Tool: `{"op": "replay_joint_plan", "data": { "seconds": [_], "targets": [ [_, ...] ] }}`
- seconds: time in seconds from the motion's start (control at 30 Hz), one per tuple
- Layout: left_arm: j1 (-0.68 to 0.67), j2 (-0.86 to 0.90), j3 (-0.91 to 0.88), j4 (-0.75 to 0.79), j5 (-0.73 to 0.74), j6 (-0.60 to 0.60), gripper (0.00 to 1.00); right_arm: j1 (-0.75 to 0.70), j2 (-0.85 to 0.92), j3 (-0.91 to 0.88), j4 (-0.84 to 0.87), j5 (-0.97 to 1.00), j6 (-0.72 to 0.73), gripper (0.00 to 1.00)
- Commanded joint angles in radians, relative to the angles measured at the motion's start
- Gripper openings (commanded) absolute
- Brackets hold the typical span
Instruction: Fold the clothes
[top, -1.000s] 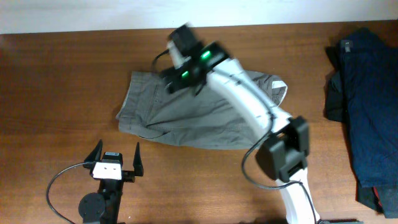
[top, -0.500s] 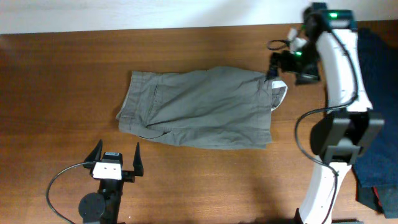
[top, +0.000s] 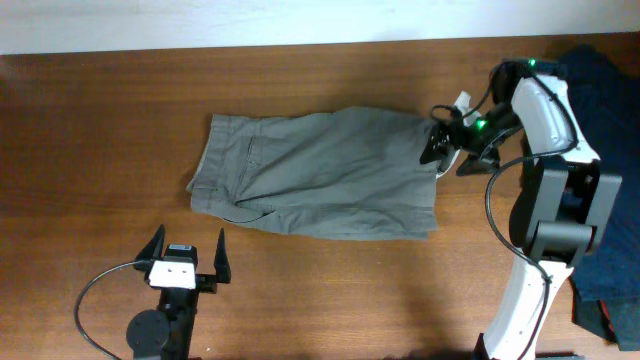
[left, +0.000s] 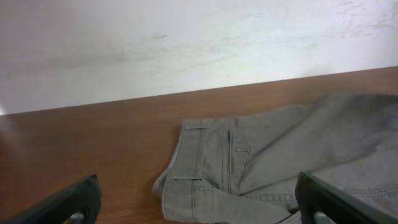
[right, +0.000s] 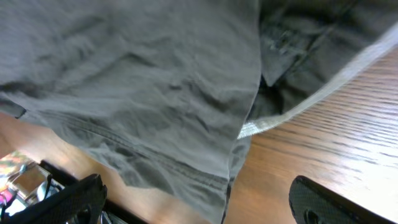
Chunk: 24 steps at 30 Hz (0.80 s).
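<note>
The left claw (top: 189, 240) sits at the near left of the worktop (top: 90, 130), its fingers spread wide and holding nothing. It is likely parked there to stay clear of the work. Beyond it, the olive-grey shorts (top: 320, 185) lie flat mid-worktop, seemingly doubled leg over leg, with the leg end to the right. The right claw (top: 452, 153) hovers at that right edge with its jaws apart and empty, close above the pale-edged leg end. I judge it is placed there to take the leg end for the next fold. Farther right, the navy garments (top: 605, 130) lie heaped at the worktop's edge, probably waiting their turn. No brand or label can be read on any cloth, and the white block on the left claw is too small to make out.
</note>
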Motion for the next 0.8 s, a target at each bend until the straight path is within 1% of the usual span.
{"op": "replay_joint_plan", "data": {
  "seconds": [0.0, 0.17, 0.23, 0.37, 0.47, 0.5, 0.57, 0.6, 0.67, 0.73, 0.77],
  "targets": [
    [0.0, -0.006, -0.002, -0.007, 0.0, 0.016, 0.99, -0.008, -0.021, -0.082, 0.039, -0.047, 0.009, 0.99],
    [0.0, -0.006, -0.002, -0.007, 0.0, 0.016, 0.99, -0.007, -0.021, -0.181, 0.121, -0.057, 0.019, 0.99],
    [0.0, -0.006, -0.002, -0.007, 0.0, 0.016, 0.99, -0.007, -0.021, -0.226, 0.177, -0.093, 0.019, 0.99],
    [0.0, -0.006, -0.002, -0.007, 0.0, 0.016, 0.99, -0.007, -0.021, -0.299, 0.297, -0.115, 0.102, 0.99],
    [0.0, -0.006, -0.002, -0.007, 0.0, 0.016, 0.99, -0.006, -0.021, -0.362, 0.393, -0.17, 0.113, 0.99],
    [0.0, -0.006, -0.002, -0.007, 0.0, 0.016, 0.99, -0.004, -0.021, -0.399, 0.448, -0.181, 0.134, 0.99],
    [0.0, -0.006, -0.002, -0.007, 0.0, 0.016, 0.99, -0.005, -0.021, -0.43, 0.497, -0.18, 0.155, 1.0],
    [0.0, -0.006, -0.002, -0.007, 0.0, 0.016, 0.99, -0.005, -0.021, -0.44, 0.512, -0.176, 0.166, 0.99],
    [0.0, -0.006, -0.002, -0.007, 0.0, 0.016, 0.99, -0.005, -0.021, -0.449, 0.531, -0.165, 0.176, 0.93],
    [0.0, -0.006, -0.002, -0.007, 0.0, 0.016, 0.99, -0.005, -0.021, -0.449, 0.542, -0.145, 0.181, 0.83],
    [0.0, -0.006, -0.002, -0.007, 0.0, 0.016, 0.99, -0.005, -0.021, -0.449, 0.548, -0.129, 0.198, 0.81]
  ]
}}
